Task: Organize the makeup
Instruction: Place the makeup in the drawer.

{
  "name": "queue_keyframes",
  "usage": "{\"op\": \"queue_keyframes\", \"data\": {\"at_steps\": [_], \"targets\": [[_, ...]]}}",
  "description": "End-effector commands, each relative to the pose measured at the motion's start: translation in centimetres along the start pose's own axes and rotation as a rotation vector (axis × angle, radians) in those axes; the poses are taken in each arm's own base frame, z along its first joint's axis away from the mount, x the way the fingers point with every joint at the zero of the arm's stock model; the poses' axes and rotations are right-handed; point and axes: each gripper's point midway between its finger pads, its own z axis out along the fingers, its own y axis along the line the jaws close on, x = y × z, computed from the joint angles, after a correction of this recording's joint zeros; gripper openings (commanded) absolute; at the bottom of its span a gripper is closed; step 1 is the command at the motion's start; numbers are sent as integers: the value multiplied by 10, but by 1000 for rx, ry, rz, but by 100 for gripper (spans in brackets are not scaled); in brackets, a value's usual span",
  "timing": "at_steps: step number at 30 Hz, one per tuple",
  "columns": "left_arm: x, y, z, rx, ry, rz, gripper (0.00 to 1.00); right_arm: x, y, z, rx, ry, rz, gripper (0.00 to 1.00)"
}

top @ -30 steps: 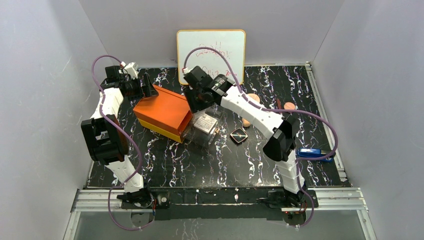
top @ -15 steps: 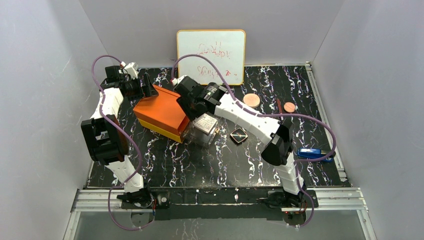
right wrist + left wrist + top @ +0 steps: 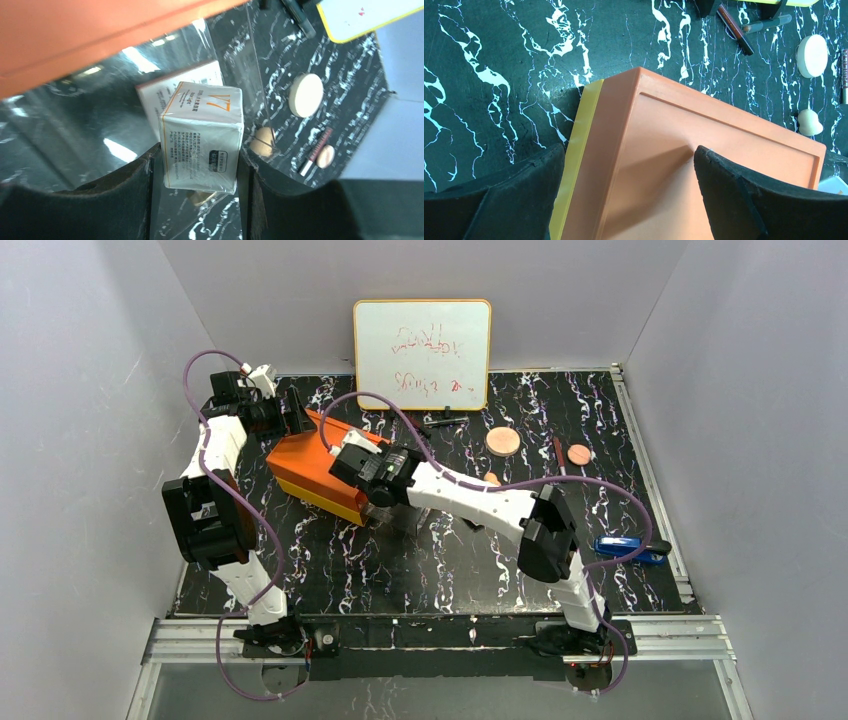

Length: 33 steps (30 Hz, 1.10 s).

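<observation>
Right now my right end effector [image 3: 197,160] is clamped on a small white carton [image 3: 202,135], one finger [image 3: 140,175] pressed to each side of it. I hold it over the clear drawer [image 3: 100,130] that stands pulled out from the orange box [image 3: 75,30]. My left end effector [image 3: 629,151] is spread wide and grips nothing. It straddles the far corner of that orange box, one finger [image 3: 734,185] over the lid and the other beside the yellow edge.

Past the drawer, the rest of the makeup lies loose on the worktop [image 3: 400,570]. The tan egg-shaped sponge [image 3: 262,141] sits just beside the drawer's front, and the flat round peach disc [image 3: 306,95] lies farther out. A thin stick [image 3: 316,145] lies beside a smaller peach round [image 3: 326,156]. Two dark pencils [image 3: 736,30] lie near the whiteboard [image 3: 422,352]. A blue stapler-like object [image 3: 625,547] rests well apart at the right edge.
</observation>
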Motion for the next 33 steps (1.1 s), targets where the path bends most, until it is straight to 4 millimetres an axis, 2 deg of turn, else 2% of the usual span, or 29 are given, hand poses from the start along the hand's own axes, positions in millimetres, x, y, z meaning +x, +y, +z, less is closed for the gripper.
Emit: {"op": "queue_keyframes", "data": {"at_steps": [1,9,11,19,22,24,33], "targets": [[-18,-15,-20,4,-50,40,98,1,-33,-5,176,-32,-34,1],[-18,-15,-20,3,-51,40,99,6,-33,5,220,-17,-63,1],[-19,-15,-21,3,-52,41,98,4,-32,5,215,-20,-60,11],[-17,-14,-20,0,-48,40,98,-8,-31,-4,169,-53,-30,40],[-17,-14,-20,0,-48,41,98,-10,-29,-6,153,-56,-30,59],[-17,-14,-20,0,-48,41,98,-9,-28,-5,147,-54,-31,68],[-17,-15,-21,0,-50,42,98,-6,-23,-4,132,-38,-31,73]]}}
